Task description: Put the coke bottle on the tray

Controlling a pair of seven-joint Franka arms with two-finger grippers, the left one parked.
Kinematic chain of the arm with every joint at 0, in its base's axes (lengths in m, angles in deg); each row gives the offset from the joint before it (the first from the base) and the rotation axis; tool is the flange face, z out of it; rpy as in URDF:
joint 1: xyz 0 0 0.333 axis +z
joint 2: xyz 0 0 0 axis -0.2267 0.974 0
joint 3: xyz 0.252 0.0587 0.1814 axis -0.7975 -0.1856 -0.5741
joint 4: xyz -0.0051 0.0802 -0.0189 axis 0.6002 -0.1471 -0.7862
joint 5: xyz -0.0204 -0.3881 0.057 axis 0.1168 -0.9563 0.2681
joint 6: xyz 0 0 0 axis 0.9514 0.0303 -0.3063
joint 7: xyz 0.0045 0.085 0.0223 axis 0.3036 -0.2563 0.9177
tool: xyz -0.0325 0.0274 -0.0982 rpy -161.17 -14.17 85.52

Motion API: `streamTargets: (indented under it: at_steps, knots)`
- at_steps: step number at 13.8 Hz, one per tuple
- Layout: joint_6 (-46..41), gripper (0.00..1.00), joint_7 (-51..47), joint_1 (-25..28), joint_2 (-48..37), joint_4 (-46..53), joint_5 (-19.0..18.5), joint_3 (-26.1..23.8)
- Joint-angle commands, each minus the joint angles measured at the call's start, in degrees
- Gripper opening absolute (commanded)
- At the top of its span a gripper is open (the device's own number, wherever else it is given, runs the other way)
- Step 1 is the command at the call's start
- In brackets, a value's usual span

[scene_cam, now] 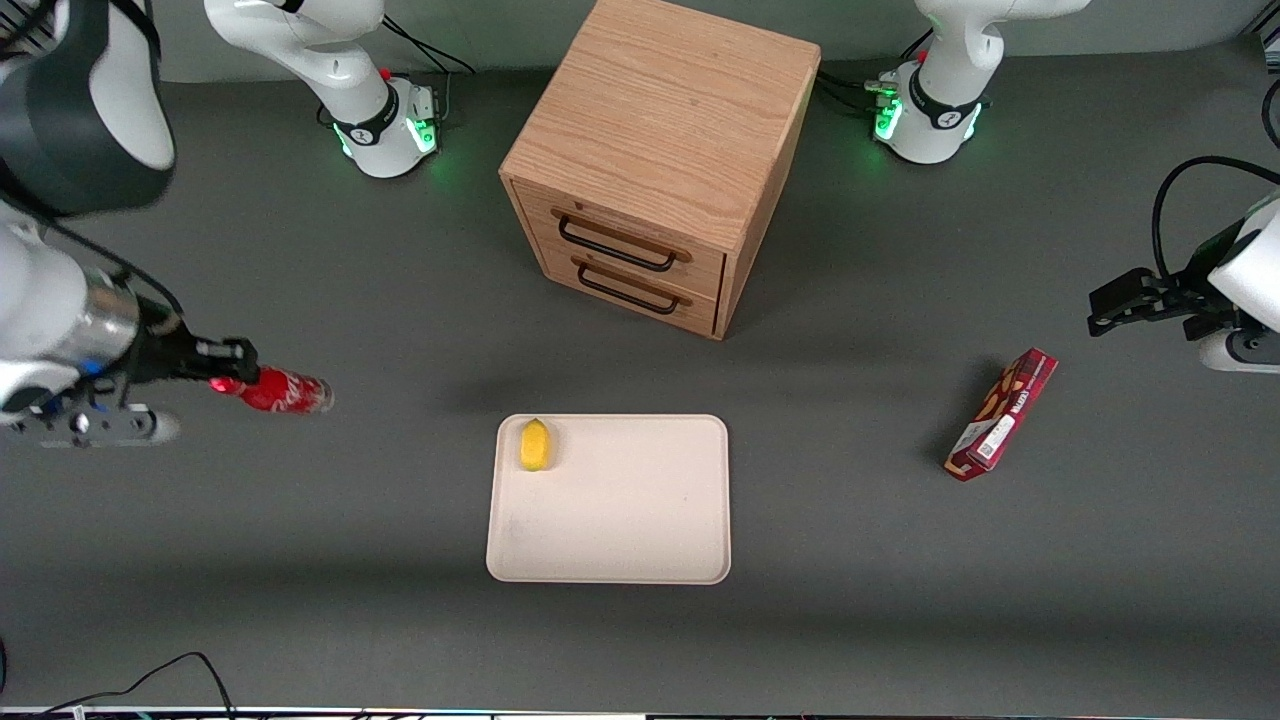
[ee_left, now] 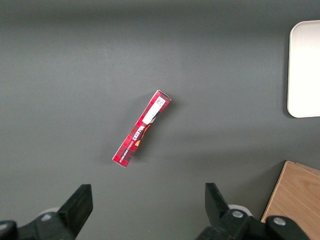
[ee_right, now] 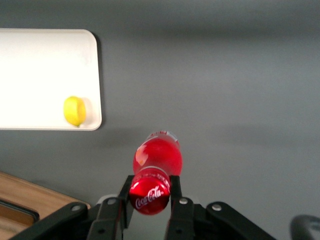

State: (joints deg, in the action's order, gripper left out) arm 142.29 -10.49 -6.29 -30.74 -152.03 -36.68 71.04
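Observation:
My right gripper (scene_cam: 232,372) is shut on the cap end of the small red coke bottle (scene_cam: 282,391), holding it above the table toward the working arm's end. In the right wrist view the black fingers (ee_right: 176,192) clamp the bottle's red cap (ee_right: 150,196) with its white script logo, and the bottle body (ee_right: 157,155) reaches out ahead of them. The cream-beige tray (scene_cam: 620,520) lies in the middle of the table, nearer to the front camera than the cabinet, and it also shows in the right wrist view (ee_right: 45,65). The bottle is well apart from the tray.
A yellow lemon (scene_cam: 536,444) lies in a corner of the tray. A wooden two-drawer cabinet (scene_cam: 660,150) stands farther from the camera than the tray. A red snack box (scene_cam: 1002,414) lies toward the parked arm's end.

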Motion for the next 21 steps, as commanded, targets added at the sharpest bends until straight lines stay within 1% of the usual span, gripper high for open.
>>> streamTargets:
  at_steps: [1, 3, 5, 7, 8, 12, 13, 14, 15, 16, 17, 18, 19, 20, 21]
  knots:
    - [1.5, 0.00, -10.7, 5.8, 10.5, 11.2, -1.2, 0.5]
    - [10.6, 0.00, -17.6, 8.6, 14.8, 11.2, -0.6, 0.1]
    - [17.4, 0.00, -19.4, 9.7, 18.6, 11.3, 0.0, -0.1]
    - [25.8, 0.00, -24.2, 11.4, 22.6, 11.2, -0.1, 0.0]
    - [28.7, 0.00, -25.6, 12.3, 24.4, 11.2, -0.3, 0.1]
    - [31.9, 0.00, -26.8, 13.6, 26.7, 10.6, -0.6, 0.4]
    - [32.2, 0.08, -26.8, 13.8, 27.2, 10.6, -0.7, 0.5]
    - [32.2, 0.21, -26.8, 13.8, 27.5, 10.6, -0.8, 0.5]
    - [32.3, 0.43, -26.8, 13.8, 27.5, 10.6, -0.8, 0.5]
    - [32.2, 0.91, -26.8, 13.8, 27.5, 10.6, -1.2, 0.5]
    - [32.2, 1.00, -26.8, 13.9, 27.4, 10.6, -3.3, 0.5]
    - [32.0, 1.00, -27.0, 13.9, 26.8, 10.6, -4.2, 0.3]
    - [31.2, 1.00, -27.1, 13.8, 26.2, 10.0, -4.2, 0.3]
    - [28.9, 1.00, -26.9, 13.5, 24.0, 7.9, -4.2, 0.2]
    - [25.5, 1.00, -26.2, 13.0, 19.9, 4.5, -4.1, 0.1]
